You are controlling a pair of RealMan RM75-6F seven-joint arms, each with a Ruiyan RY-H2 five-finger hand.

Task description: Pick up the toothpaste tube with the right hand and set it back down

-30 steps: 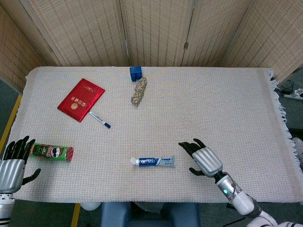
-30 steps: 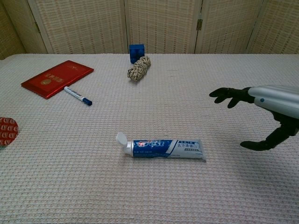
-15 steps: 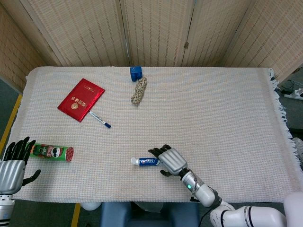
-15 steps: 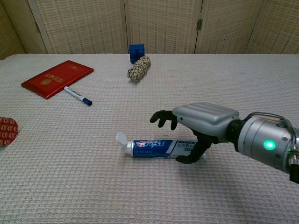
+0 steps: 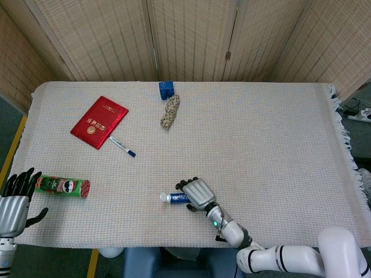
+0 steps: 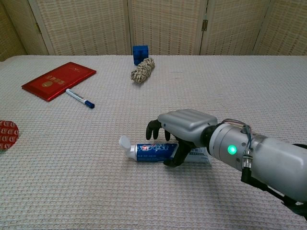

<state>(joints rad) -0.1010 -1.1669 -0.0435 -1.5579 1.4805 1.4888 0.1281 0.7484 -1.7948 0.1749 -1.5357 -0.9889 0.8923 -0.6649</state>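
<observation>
Toothpaste tube [image 6: 158,151]: blue and white, white cap end pointing left, lying flat on the table [image 6: 96,191] near its front edge. Right hand [image 6: 180,125] arches over the tube's middle, fingers curled round it; firm grasp or not, cannot tell. Left hand [image 5: 14,200], released, sits by the green can [image 5: 62,186], far left of the tube.

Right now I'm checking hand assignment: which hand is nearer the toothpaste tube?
Right. The right hand is over the toothpaste tube, fingers curled around its middle. The left hand sits at the table's far left edge, beside the green can.
</observation>
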